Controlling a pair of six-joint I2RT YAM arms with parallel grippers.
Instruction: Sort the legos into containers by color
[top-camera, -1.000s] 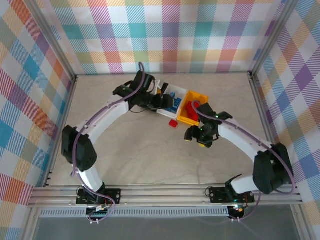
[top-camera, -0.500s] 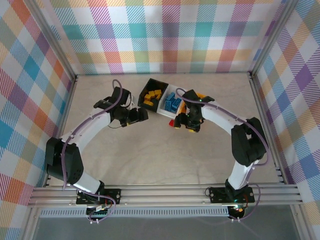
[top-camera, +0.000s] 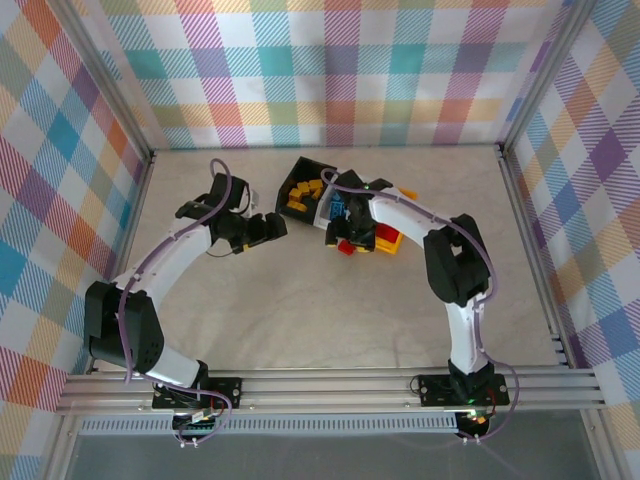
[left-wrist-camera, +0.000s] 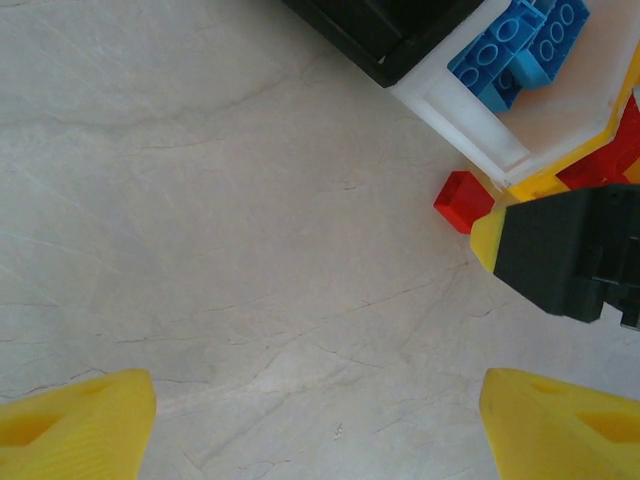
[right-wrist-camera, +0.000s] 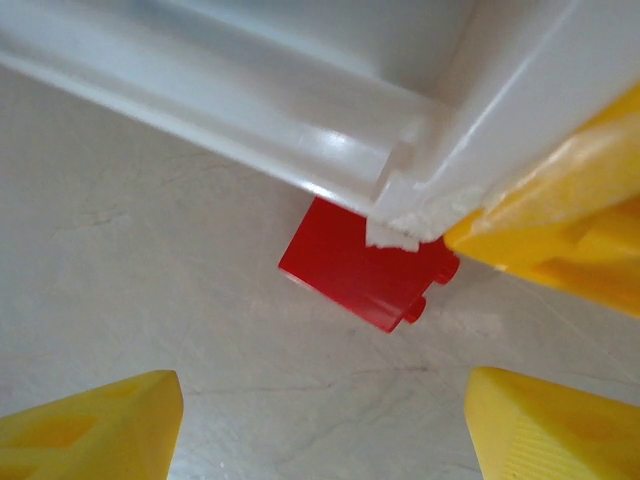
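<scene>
Right gripper (right-wrist-camera: 320, 430) first: found it low over the table (right-wrist-camera: 150, 300), jaws apart and empty, yellow fingertips (right-wrist-camera: 90, 420) straddling bare tabletop just near of a lone red lego (right-wrist-camera: 360, 265). Logged that brick lying flat on the table, tucked into the corner where the white container (right-wrist-camera: 300, 110) met the yellow container (right-wrist-camera: 560, 240), one edge seemingly under the white rim. Could not tell whether it touched the yellow wall.

Moving outward: noted blue legos (left-wrist-camera: 510, 50) in the white container, red legos (left-wrist-camera: 610, 160) in the yellow one, yellow legos (top-camera: 303, 190) in the black container (top-camera: 300, 165) further left. Found left gripper (left-wrist-camera: 320, 420) off to the left, jaws wide apart, holding nothing, hanging over bare table well apart from the brick.

Risks, as judged:
- Could strike the white rim or yellow wall on descent, given how tightly the brick sat in that corner.
- Could shove or tip a container and spill sorted bricks.
- Could pinch the brick off-centre and flick it away or deeper under the rim.

Looked for brands, labels, writing: read none on containers, bricks or fingers.
</scene>
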